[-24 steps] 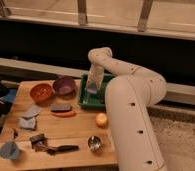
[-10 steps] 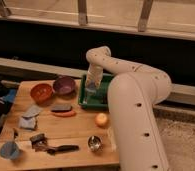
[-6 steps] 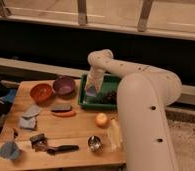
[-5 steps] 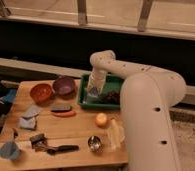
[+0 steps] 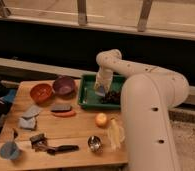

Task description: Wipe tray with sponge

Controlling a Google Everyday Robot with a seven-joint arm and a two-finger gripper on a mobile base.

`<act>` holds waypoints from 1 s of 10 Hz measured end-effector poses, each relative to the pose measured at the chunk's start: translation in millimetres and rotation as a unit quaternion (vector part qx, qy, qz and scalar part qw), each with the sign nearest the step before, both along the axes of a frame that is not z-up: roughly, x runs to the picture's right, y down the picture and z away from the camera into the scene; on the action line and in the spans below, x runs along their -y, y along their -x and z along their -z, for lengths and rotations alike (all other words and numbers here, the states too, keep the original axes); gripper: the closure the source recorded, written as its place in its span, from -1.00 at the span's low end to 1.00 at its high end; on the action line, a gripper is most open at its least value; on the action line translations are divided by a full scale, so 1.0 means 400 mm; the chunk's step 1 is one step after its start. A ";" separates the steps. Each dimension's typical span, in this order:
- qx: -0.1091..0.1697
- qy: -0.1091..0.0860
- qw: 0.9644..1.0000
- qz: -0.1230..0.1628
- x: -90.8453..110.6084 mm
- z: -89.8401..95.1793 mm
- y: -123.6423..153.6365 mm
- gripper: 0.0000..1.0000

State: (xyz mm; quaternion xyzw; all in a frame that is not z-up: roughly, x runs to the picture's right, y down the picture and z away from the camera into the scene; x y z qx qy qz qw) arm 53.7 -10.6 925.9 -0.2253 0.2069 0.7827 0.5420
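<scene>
While the white arm is reaching down over the green tray (image 5: 89, 98), the gripper (image 5: 100, 90) is up above it, fingers clamping the light-blue sponge (image 5: 99, 92) above the tray floor; purple bowl (image 5: 64, 85) and orange bowl (image 5: 41, 92) are sitting left.

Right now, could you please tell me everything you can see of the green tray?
The tray is green, rectangular, plastic-looking, with raised sloping sides. It lies flat at the far right of the wooden table, right of the purple bowl. The gripper reaches down over it, with a light-blue sponge at its tip. A dark clump lies in the tray's right part.
</scene>
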 end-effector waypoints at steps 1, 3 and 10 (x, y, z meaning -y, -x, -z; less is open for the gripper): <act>-0.002 -0.003 1.000 -0.001 0.014 -0.026 0.012 1.00; 0.006 -0.008 1.000 -0.004 0.025 -0.062 0.068 1.00; 0.040 0.037 0.998 0.019 -0.117 0.044 0.099 1.00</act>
